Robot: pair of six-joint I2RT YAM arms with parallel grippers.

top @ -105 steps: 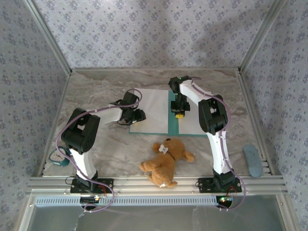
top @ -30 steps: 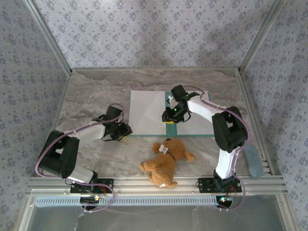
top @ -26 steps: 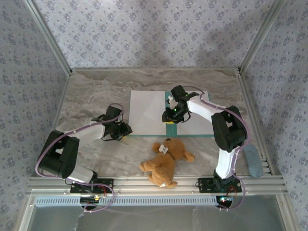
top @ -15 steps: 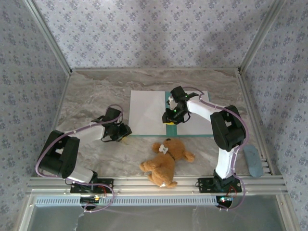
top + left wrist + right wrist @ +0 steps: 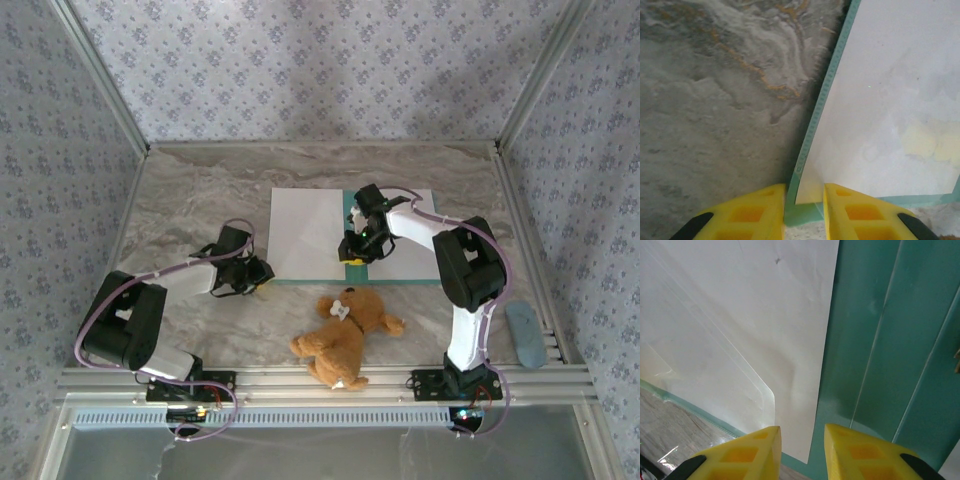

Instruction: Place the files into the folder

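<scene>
Top external view: the folder (image 5: 346, 218) lies open and flat around the middle of the marble surface (image 5: 190, 200). One of the files (image 5: 305, 232) covers its left half and the other sheet (image 5: 402, 262) lies on its right half. The left end effector (image 5: 252, 273) sits low at the folder's near-left corner. The right end effector (image 5: 352, 252) is down at the near end of the spine. A teddy bear (image 5: 345, 335) lies near the surface's near edge, between the two arm bases.

Left wrist view: the yellow fingers (image 5: 750, 212) of the left end effector (image 5: 804, 210) stand slightly parted and grasp nothing. The folder's (image 5: 826, 90) teal corner and the sheet's (image 5: 890, 100) corner lie flat in the gap, with bare surface (image 5: 715, 100) to the left.

Right wrist view: the right end effector (image 5: 801, 445) is likewise released, its fingers (image 5: 860, 450) narrowly apart. The left sheet's (image 5: 740, 305) near corner lies in the gap, beside the folder's (image 5: 875, 330) creased spine. I cannot tell whether the tips touch the paper.
</scene>
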